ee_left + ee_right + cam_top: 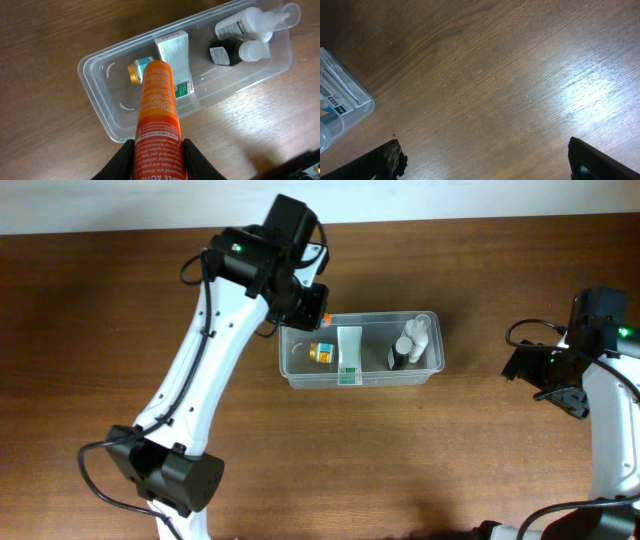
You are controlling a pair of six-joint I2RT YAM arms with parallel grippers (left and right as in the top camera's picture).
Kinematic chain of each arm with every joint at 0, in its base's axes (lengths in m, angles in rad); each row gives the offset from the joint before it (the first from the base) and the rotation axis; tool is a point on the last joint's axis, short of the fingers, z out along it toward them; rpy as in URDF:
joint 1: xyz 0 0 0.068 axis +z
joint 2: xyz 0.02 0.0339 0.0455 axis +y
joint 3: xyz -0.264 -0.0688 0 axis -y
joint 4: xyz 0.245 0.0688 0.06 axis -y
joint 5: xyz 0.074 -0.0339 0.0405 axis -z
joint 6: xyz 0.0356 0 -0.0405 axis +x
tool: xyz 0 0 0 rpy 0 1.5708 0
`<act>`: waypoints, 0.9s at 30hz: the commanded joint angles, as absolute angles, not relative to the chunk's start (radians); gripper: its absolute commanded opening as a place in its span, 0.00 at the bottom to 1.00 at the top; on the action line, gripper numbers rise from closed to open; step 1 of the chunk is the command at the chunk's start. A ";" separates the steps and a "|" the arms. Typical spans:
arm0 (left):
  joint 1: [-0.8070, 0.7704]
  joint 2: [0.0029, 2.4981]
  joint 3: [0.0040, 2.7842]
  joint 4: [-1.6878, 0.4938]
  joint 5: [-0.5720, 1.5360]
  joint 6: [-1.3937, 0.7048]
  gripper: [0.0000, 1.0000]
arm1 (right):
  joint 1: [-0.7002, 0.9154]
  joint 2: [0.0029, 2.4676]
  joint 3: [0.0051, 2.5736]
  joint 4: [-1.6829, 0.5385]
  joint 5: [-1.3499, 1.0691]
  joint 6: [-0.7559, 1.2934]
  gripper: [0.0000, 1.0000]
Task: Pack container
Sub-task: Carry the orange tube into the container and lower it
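The clear plastic container [430, 370] lies in the middle of the table, also in the left wrist view [95, 85], and its corner shows in the right wrist view [355, 107]. Inside lie a small amber jar with a teal label [137, 70], a white-and-green box [175, 57], a white spray bottle [250, 21] and a dark bottle with a white cap [232, 52]. My left gripper [157, 155] is shut on an orange tube [157, 105], held above the container's left end. My right gripper [482, 157] hangs open over bare wood at the right, holding nothing.
Brown wooden table [100, 330] all round the container. The left arm [200, 370] stretches from the front edge up to the container's left end. The right arm [600, 380] stands at the table's right side, apart from the container.
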State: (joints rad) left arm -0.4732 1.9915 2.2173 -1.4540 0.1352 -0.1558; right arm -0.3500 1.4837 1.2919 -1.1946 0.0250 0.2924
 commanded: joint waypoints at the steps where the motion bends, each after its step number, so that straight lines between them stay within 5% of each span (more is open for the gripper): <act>1: -0.492 1.982 2.238 -1.448 0.081 -0.169 0.27 | -0.354 1.482 1.294 -1.192 0.027 0.305 0.98; 27: -0.504 1.982 2.000 -1.415 0.022 -0.194 0.28 | -0.354 1.482 1.294 -1.192 0.027 0.305 0.98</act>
